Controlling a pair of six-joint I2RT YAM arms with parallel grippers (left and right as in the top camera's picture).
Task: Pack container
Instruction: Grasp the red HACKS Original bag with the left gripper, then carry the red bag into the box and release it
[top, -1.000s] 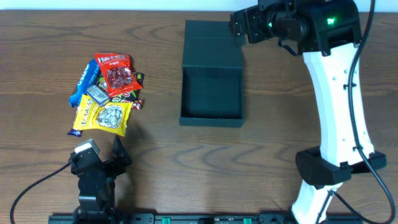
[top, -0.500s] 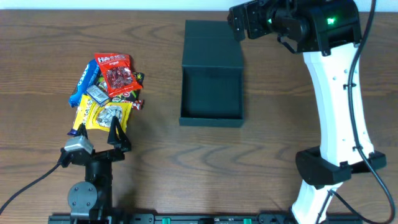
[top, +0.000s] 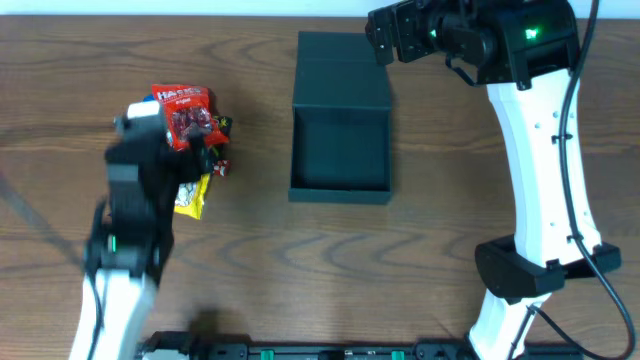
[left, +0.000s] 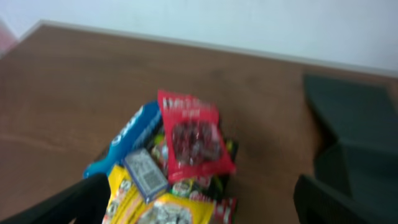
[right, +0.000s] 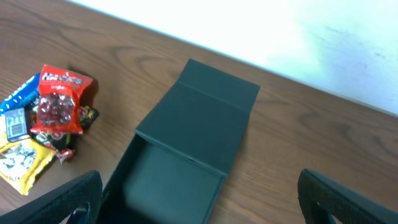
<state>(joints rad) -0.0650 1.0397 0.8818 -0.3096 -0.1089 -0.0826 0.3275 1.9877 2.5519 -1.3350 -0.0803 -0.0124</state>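
Overhead, change: the left arm (top: 125, 210) has swung up from the near edge of the surface (top: 260, 250) and now covers the near side of the snack heap (top: 185, 108); it shows blurred.
Overhead, container: the container (top: 338, 192) lies open mid-surface, lid flat behind it, nothing inside. The right pincer (top: 383, 32) is unmoved at the lid's far corner.
Left wrist: the left pincer (left: 199, 202) is spread wide above the heap and holds nothing.
Right wrist: fingers spread wide, empty, overlooking the open container.
Meaning: we judge the first pick is starting; nothing is packed yet.
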